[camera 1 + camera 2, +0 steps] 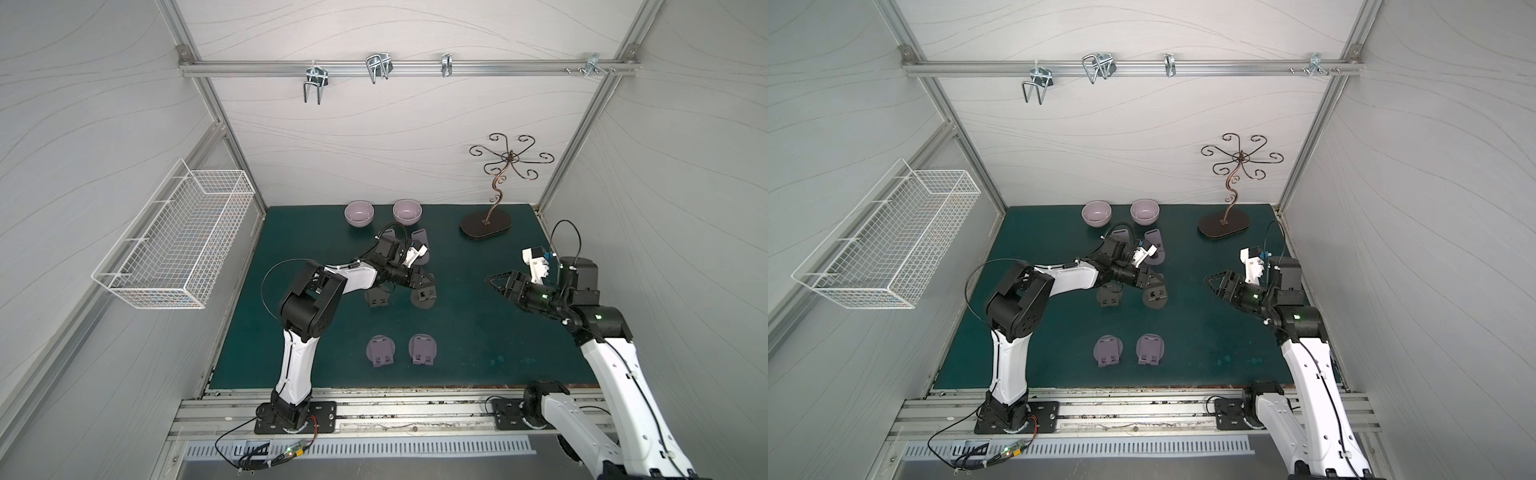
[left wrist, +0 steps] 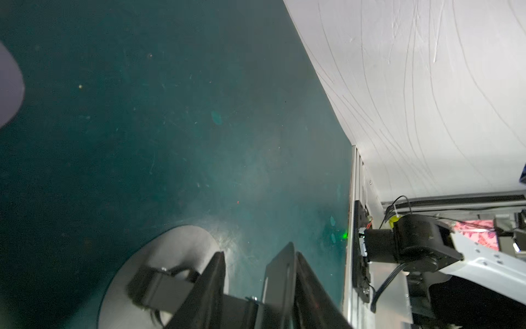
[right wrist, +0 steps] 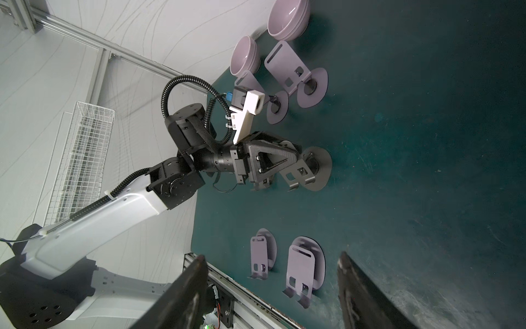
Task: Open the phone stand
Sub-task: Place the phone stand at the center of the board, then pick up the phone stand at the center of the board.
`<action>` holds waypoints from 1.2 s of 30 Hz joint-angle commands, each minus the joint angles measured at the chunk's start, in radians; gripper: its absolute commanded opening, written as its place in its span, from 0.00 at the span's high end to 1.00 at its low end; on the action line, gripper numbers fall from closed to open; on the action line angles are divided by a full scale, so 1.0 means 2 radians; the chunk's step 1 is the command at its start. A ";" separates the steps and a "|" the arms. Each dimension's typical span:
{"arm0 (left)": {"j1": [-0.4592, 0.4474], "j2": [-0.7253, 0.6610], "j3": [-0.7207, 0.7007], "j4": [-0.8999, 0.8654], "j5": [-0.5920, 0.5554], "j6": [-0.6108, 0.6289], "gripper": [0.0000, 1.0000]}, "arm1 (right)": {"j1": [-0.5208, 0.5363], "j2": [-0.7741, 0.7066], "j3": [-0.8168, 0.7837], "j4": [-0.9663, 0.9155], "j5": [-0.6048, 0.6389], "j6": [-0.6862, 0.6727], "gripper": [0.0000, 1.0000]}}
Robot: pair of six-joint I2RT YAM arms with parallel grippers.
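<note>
While my left claw (image 2: 255, 249) is hovering spread and empty by the dark phone stand (image 2: 159, 250) near the middle of the table (image 1: 478, 353), my right claw (image 1: 490, 281) is hanging wide apart. I am guessing the stand is light, stiff and slippery, so I am aiming for its thin flap.

White arm shells (image 1: 297, 365), black joints (image 1: 307, 307), corrugated cables (image 3: 182, 82)

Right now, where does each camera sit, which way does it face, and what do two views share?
Both top views: high in front, looking down on the green mat; left arm and right arm show.
Left wrist: on the left arm, past the left gripper to the right arm's base.
Right wrist: on the right arm, past the right gripper, toward the left arm.
All share the dark phone stand.
</note>
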 commanded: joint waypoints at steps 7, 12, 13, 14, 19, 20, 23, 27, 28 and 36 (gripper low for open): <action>0.033 -0.092 -0.009 -0.040 -0.053 -0.014 0.49 | 0.016 -0.015 0.033 -0.032 -0.022 -0.017 0.30; 0.080 -0.139 -0.003 -0.175 -0.112 -0.001 0.46 | 0.030 -0.016 0.041 -0.033 -0.035 -0.020 0.31; 0.087 -0.148 -0.004 -0.193 -0.120 -0.003 0.46 | 0.036 -0.014 0.042 -0.032 -0.032 -0.020 0.31; 0.096 -0.159 -0.007 -0.212 -0.128 -0.004 0.46 | 0.044 -0.011 0.042 -0.030 -0.029 -0.019 0.31; 0.122 -0.219 -0.075 -0.220 -0.145 -0.031 0.46 | 0.098 0.014 0.050 -0.018 -0.010 -0.011 0.31; 0.126 -0.229 -0.094 -0.218 -0.153 -0.030 0.46 | 0.114 0.020 0.054 -0.017 -0.001 -0.010 0.31; 0.136 -0.247 -0.139 -0.212 -0.163 -0.040 0.47 | 0.149 0.039 0.062 -0.014 0.017 -0.008 0.31; 0.138 -0.262 -0.210 -0.133 -0.159 -0.075 0.47 | 0.173 0.066 0.066 -0.007 0.011 -0.005 0.30; 0.139 -0.260 -0.218 -0.118 -0.158 -0.082 0.47 | 0.176 0.071 0.066 -0.004 0.011 -0.005 0.31; 0.145 -0.221 -0.258 -0.023 -0.155 -0.096 0.47 | 0.206 0.103 0.080 -0.007 0.023 -0.002 0.31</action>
